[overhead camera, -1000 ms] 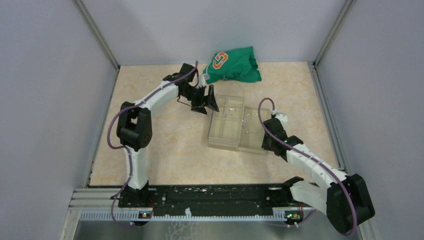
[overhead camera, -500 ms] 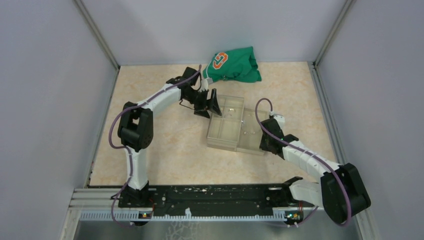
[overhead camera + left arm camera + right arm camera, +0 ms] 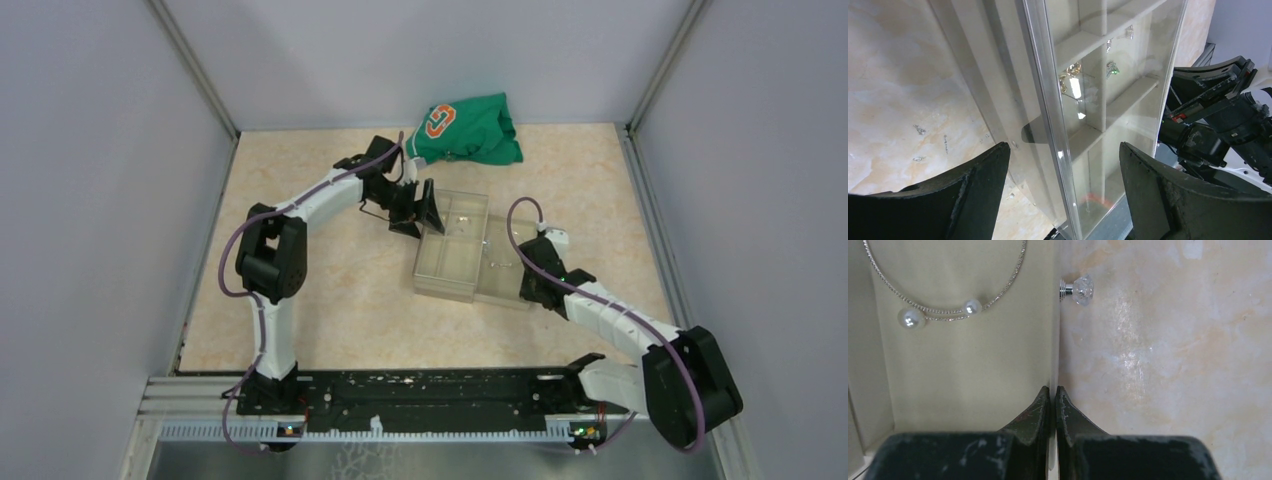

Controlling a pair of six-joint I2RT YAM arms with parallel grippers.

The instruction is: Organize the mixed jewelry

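Two pearls tip my thin silvery wire hoop (image 3: 971, 306) inside the clear plastic box (image 3: 973, 375); right gripper (image 3: 1053, 390) pinched together, left gripper (image 3: 1063, 150) apart.

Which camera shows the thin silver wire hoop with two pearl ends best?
Right wrist: the thin silver wire hoop with two pearl ends lies close below the camera, both pearls sharp. Top external gives at most a faint line in the clear plastic box. Left wrist misses it.

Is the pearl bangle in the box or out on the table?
In. The right wrist view shows the bangle lying on the floor of the box, inside its wall; the crystal knob sticks out over the table.
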